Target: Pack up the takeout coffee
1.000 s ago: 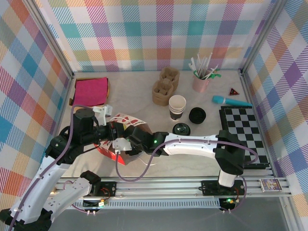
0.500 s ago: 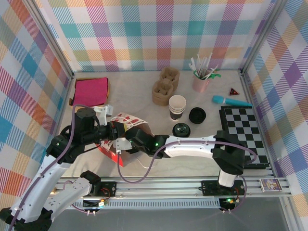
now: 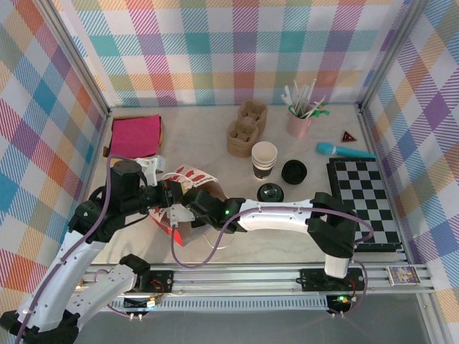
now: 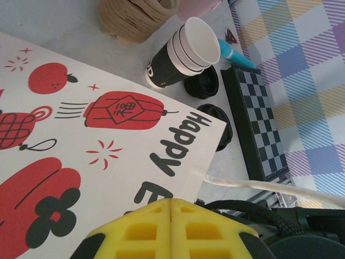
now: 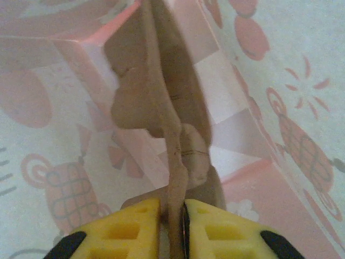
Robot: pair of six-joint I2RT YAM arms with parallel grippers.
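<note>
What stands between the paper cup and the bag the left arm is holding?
Nothing visible: bare table separates the paper cup from the paper bag. A loose black lid sits nearer than the cup, off that line. The left gripper pinches the bag; the right gripper has the brown cup carrier inside it between its fingers.

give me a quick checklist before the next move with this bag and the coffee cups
1. Left gripper jaws shut on the gift bag: ok.
2. Right gripper jaws on the brown cup carrier inside the bag: ok.
3. Bag mouth open wide enough for a cup: cannot tell.
4. Stacked paper cups upright on the table: ok.
5. Lid on the top cup: not ok; a black lid and a second lid lie loose beside the cups.
</note>
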